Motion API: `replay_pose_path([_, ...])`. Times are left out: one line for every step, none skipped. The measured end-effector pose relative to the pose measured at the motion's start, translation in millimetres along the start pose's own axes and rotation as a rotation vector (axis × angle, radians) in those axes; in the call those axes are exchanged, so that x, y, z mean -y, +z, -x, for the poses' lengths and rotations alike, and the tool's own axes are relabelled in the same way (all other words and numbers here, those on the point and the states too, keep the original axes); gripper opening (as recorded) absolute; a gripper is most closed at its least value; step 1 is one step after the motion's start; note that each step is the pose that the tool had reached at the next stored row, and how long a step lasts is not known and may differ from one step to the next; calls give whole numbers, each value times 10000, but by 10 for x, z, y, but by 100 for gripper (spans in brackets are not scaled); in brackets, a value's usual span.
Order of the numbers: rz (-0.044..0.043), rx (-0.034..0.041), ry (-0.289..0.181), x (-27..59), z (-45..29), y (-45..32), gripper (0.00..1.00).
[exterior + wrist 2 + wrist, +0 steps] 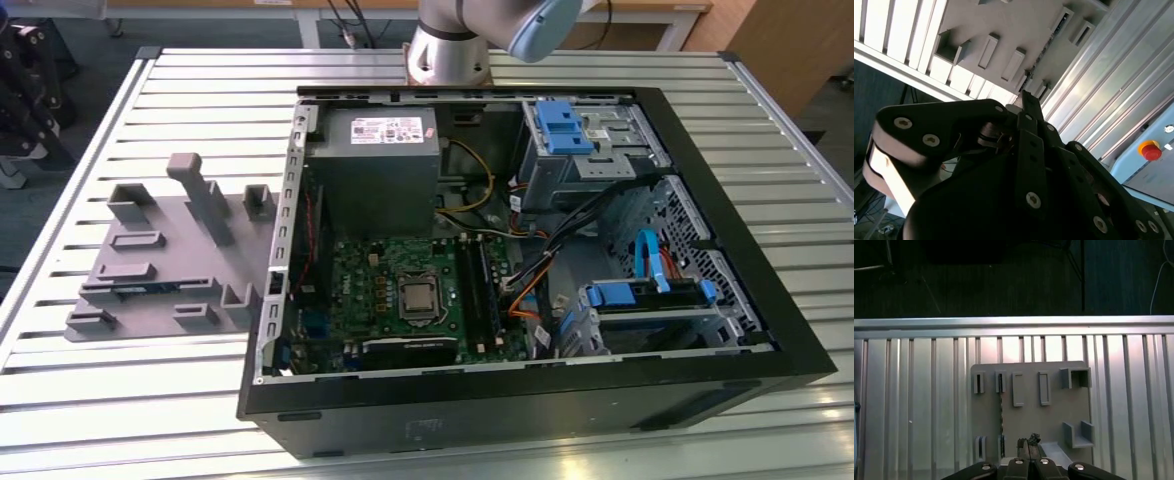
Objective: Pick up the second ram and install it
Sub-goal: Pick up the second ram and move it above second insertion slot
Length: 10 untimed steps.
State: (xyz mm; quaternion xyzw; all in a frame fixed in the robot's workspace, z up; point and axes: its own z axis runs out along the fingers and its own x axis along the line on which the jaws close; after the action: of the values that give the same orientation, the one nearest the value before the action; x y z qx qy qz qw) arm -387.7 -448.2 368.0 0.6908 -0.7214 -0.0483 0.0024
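Well below end effector (1029, 444) lies second ram (1001, 416).

You can see the arm (454, 45) cut off by the exterior view's edge. The second ram (1001, 412) looks too thin to show you its chips.

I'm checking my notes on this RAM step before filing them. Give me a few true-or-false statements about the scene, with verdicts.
1. The computer case lies open on the slatted table. True.
2. The gray fixture sits inside the case. False: it lies on the table beside the case, on the exterior view's left.
3. In the first wrist view, a ram stick stands on edge in the fixture's slots. True.
4. The gripper is carrying the ram stick over the motherboard. False: the gripper hangs above the fixture, and the stick sits in the fixture, apart from it.
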Motion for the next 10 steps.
replay_pose_path([8, -2, 2, 0, 0, 1, 11])
replay_pose_path([11, -2, 2, 0, 0, 1, 11])
replay_pose_path([11, -1, 1, 0, 0, 1, 11])
replay_pose_path([12, -1, 1, 1, 0, 1, 11])
replay_pose_path([11, -1, 0, 1, 0, 1, 11])
replay_pose_path([11, 0, 0, 1, 0, 1, 11])
replay_pose_path([11, 0, 0, 1, 0, 1, 11])
replay_pose_path([11, 0, 1, 1, 0, 1, 11])
replay_pose_path([11, 0, 1, 1, 0, 1, 11])
replay_pose_path([11, 0, 0, 1, 0, 1, 11])
